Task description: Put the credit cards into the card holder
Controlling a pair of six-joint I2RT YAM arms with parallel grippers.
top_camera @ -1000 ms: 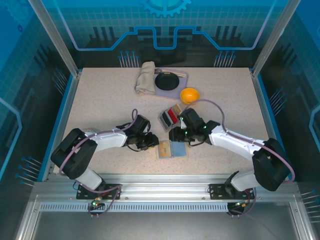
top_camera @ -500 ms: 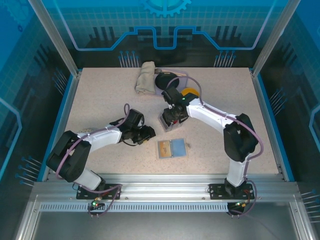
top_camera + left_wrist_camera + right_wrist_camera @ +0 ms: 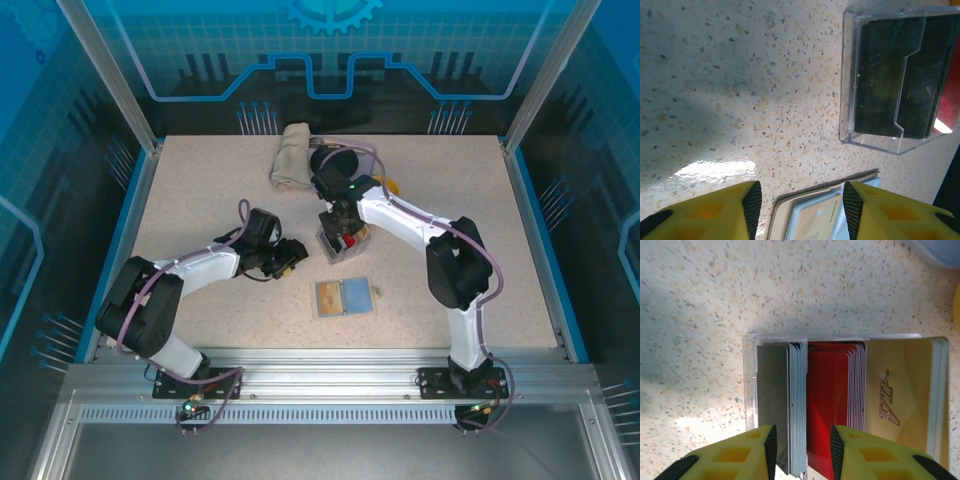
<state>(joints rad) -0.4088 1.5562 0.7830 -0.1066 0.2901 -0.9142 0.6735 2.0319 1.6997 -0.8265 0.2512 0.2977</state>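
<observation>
The card holder (image 3: pixel 345 297) lies open on the table, beige rim and grey-blue inside, with a tan card (image 3: pixel 821 216) in its left slot. My left gripper (image 3: pixel 292 258) hovers just left of it, open, and the holder's edge (image 3: pixel 785 210) shows below the yellow fingers (image 3: pixel 715 212). The other credit cards stand in a clear box (image 3: pixel 342 243): grey (image 3: pixel 774 390), red (image 3: pixel 830 390) and gold (image 3: pixel 895 390) stacks. My right gripper (image 3: pixel 802 445) is open right above the box, its jaws astride the grey stack's edges and the first red card, gripping nothing.
A folded cloth (image 3: pixel 292 155) and a dark round plate (image 3: pixel 335 160) on a lilac tray sit at the back. An orange bowl (image 3: pixel 393 183) peeks out behind the right arm. The clear box (image 3: pixel 847 80) also shows in the left wrist view.
The right arm swung from the card holder's top edge back to the clear box. The left gripper drew away from the holder's left side and opened wider.
</observation>
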